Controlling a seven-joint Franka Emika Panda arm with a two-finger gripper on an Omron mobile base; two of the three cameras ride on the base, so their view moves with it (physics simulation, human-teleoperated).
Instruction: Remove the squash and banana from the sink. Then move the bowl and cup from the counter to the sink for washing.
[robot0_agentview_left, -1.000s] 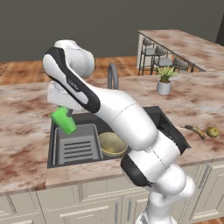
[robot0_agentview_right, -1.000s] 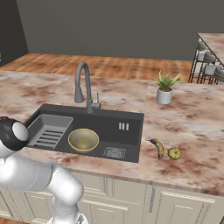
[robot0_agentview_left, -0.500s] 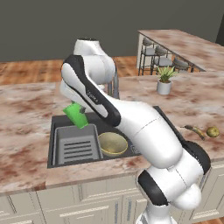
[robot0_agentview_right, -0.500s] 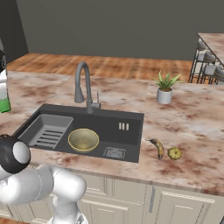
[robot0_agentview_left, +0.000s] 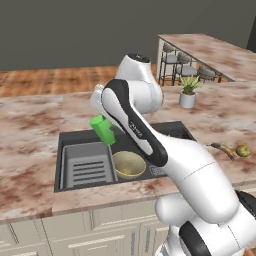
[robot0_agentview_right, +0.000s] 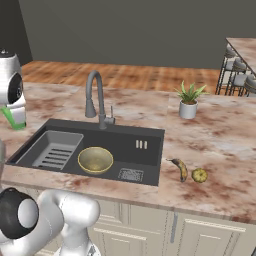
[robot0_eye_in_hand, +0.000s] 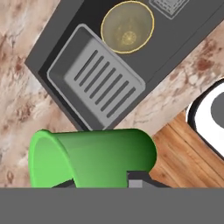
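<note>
Your tool (robot0_eye_in_hand: 99, 183), clamped on one bright green cup (robot0_eye_in_hand: 89, 156), holds it tilted above the sink (robot0_agentview_left: 70, 140); inside the basin sits one olive-yellow bowl (robot0_agentview_right: 95, 159); on the counter (robot0_agentview_right: 220, 145) lie one banana (robot0_agentview_right: 181, 168) and one squash (robot0_agentview_right: 199, 175)

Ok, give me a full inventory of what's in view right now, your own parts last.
Sink: one, dark grey, set in the counter.
Tray insert: one, grey ribbed, left side of the sink.
Faucet: one, grey, behind the sink.
Bowl: one, olive-yellow, in the sink.
Banana: one, yellow-brown, on the counter right of the sink.
Squash: one, yellow-olive, beside the banana.
Potted plant: one, white pot, back of the counter.
Cup: one, green, held above the sink.
Hand: one, shut on the cup.
</note>
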